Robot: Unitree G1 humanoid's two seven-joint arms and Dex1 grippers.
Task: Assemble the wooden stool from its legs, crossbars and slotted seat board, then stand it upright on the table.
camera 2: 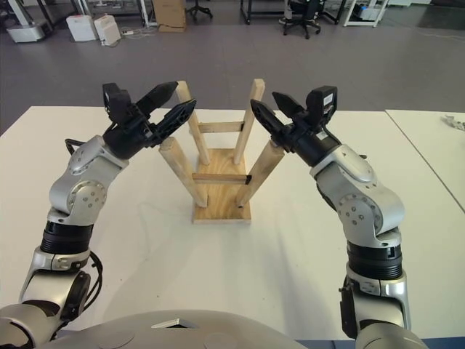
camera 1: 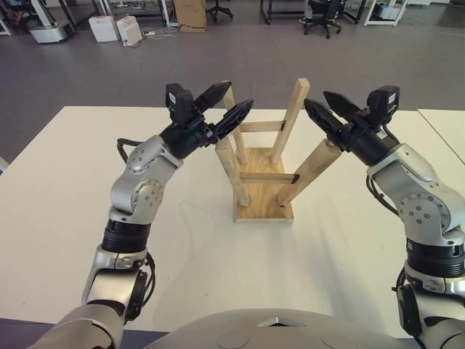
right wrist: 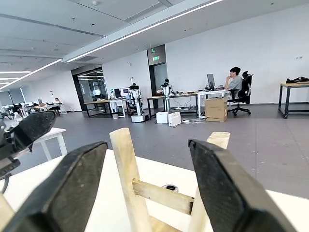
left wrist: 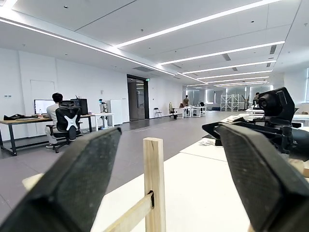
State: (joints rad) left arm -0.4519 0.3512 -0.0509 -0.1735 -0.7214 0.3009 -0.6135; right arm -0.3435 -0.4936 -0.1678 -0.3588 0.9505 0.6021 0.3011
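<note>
A smooth white desk (camera 1: pixel 73 182) is carrying the stool (camera 1: pixel 263 174), and behind the stool a grey floor (camera 1: pixel 109 73) is stretching back through an open workroom. A cardboard box (camera 1: pixel 190 14) and a black office chair (camera 1: pixel 323 14) are standing on that floor far beyond the stool.

The stool is made of pale, unpainted wood and is lying upside down. Its flat rectangular seat board (camera 1: pixel 263 207) is resting on the desk, and its four square-cut legs (camera 1: pixel 290 120) are pointing up and splaying outward. Two thin crossbars (camera 1: pixel 261 126) are bridging pairs of legs, one high at the far side of the stool and one lower at the near side.

The left pincer (camera 1: pixel 238 94) is hanging at the stool's left side, level with the leg tops, its two dark, textured, tapered fingers (left wrist: pixel 72 188) spread wide apart and gripping nothing. The top of the far right leg is lining up between those fingers, though contact is hard to judge and it seems to be standing a little beyond them.

The right pincer (camera 1: pixel 315 97) is hovering at the stool's right side, likewise gaping and empty, just above the top of the near right leg.
</note>
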